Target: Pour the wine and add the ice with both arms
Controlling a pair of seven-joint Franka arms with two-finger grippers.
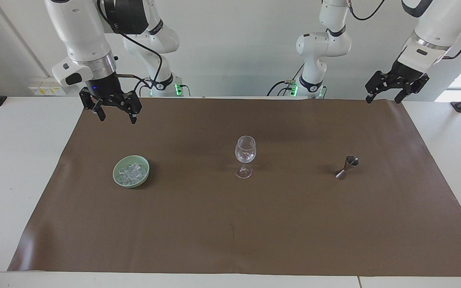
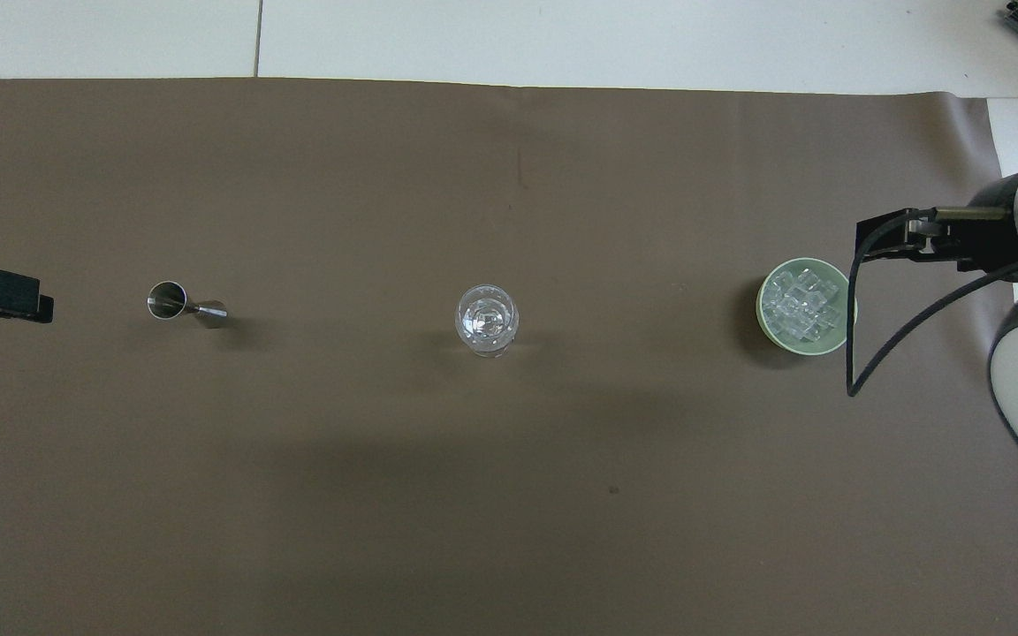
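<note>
The ice (image 1: 132,172) (image 2: 799,303) lies heaped in a pale green bowl (image 1: 118,179) (image 2: 834,344) on the brown mat, toward the right arm's end. A clear wine glass (image 1: 245,154) (image 2: 486,320) stands upright mid-mat. A small metal jigger (image 1: 347,167) (image 2: 184,303) stands toward the left arm's end. No wine shows. My right gripper (image 1: 117,119) (image 2: 882,240) hangs open and empty, high over the mat's edge beside the bowl. My left gripper (image 1: 383,99) (image 2: 2,294) waits open and empty, raised over the mat's edge at its own end.
The brown mat (image 1: 230,224) (image 2: 474,495) covers most of the white table (image 1: 10,168). A black cable (image 2: 862,353) loops down from the right arm beside the bowl. The two arm bases stand at the table's robot end.
</note>
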